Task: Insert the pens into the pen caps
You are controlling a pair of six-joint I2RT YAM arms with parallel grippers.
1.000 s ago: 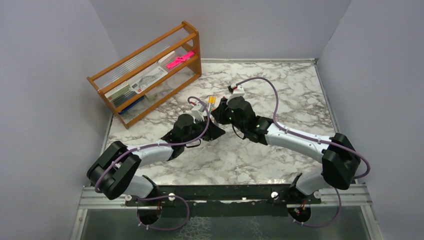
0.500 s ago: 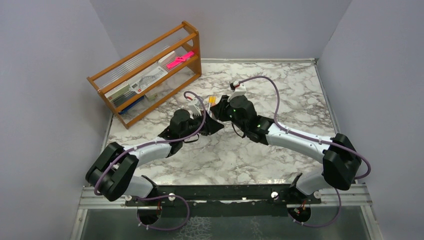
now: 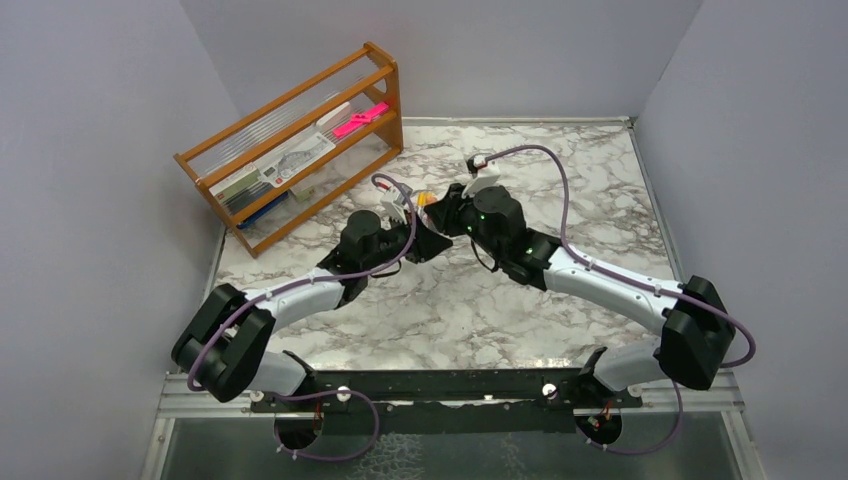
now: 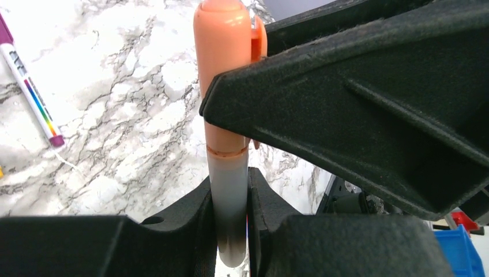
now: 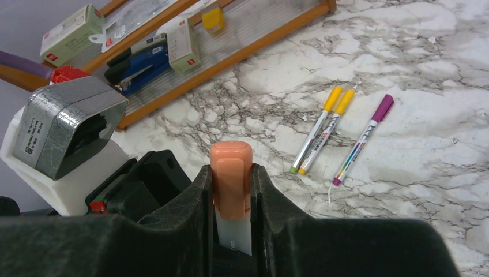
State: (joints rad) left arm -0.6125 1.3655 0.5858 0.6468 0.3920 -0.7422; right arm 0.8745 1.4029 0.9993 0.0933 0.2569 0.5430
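Observation:
A pen with a pale barrel stands between the jaws of my left gripper, which is shut on it. An orange-pink pen cap sits over the pen's upper end, its rim meeting the barrel. My right gripper is shut on that cap, with the white barrel showing below. From above, both grippers meet at mid-table, left and right. Two yellow-capped pens and a purple-capped pen lie on the marble.
A wooden rack stands at the back left with a bright pink item, a blue stapler and small boxes. The left wrist's camera housing sits close to my right fingers. Grey walls close in the table.
Both grippers have shifted toward the far side of the table. The right arm has stretched farther out. Neither grip has changed.

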